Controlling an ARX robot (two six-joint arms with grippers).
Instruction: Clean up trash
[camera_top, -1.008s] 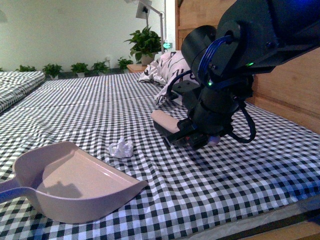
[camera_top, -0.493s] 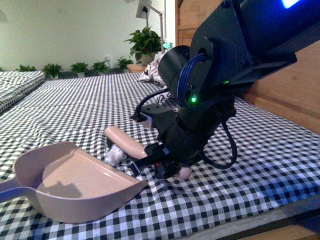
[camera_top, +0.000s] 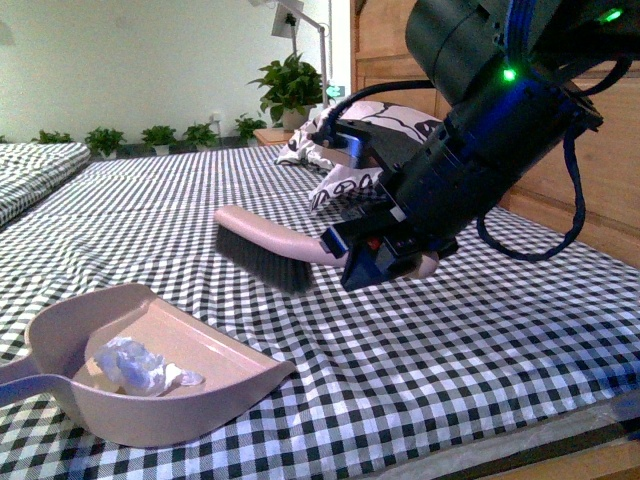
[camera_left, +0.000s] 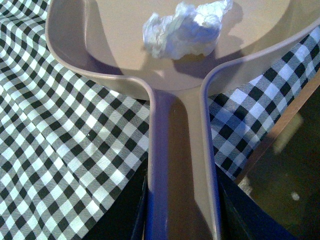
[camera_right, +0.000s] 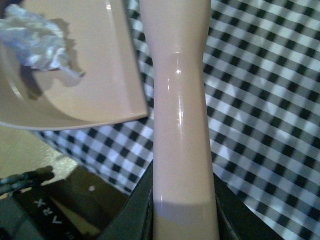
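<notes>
Pink brush (camera_top: 262, 245) clamped by right end effector (camera_top: 385, 262)

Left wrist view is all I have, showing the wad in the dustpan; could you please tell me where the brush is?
Observer: The brush hangs in the air, off the checked cloth, beyond the mouth of the dustpan. The right hand holds it by its handle.
Operator: Thank you. Does the pan's front lip touch the cloth?
Observer: Yes, in the front view the lip lies on the cloth, and the tissue wad sits well back from it.
Operator: Is anything behind that arm?
Observer: A white pillow with black print lies behind it, by the wooden headboard.
</notes>
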